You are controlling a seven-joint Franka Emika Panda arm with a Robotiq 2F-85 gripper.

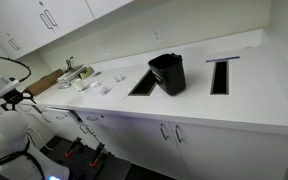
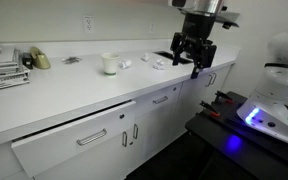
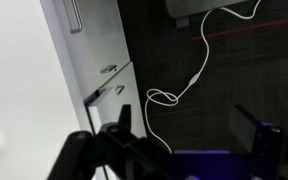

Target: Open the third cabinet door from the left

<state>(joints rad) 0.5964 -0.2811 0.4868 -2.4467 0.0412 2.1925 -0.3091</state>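
My gripper [image 2: 191,62] hangs open and empty in front of the counter edge, above the base cabinets. In the wrist view its two dark fingers [image 3: 189,135] stand wide apart over the dark floor, with nothing between them. The white base-cabinet doors run below the counter. The third cabinet door from the left [image 2: 156,132] looks shut, with a slim silver handle near its top corner, and my gripper is above and to the left of it, not touching. The wrist view shows white cabinet fronts [image 3: 89,60] with small silver handles, but I cannot tell which door is which there.
A black bin [image 1: 168,72], a white cup [image 2: 109,62] and small white items sit on the white counter [image 1: 234,105], which has two rectangular cut-outs. A wide drawer [image 2: 79,140] stands slightly out. A white cable [image 3: 189,80] lies on the floor. The robot base [image 2: 269,100] stands by the cabinets.
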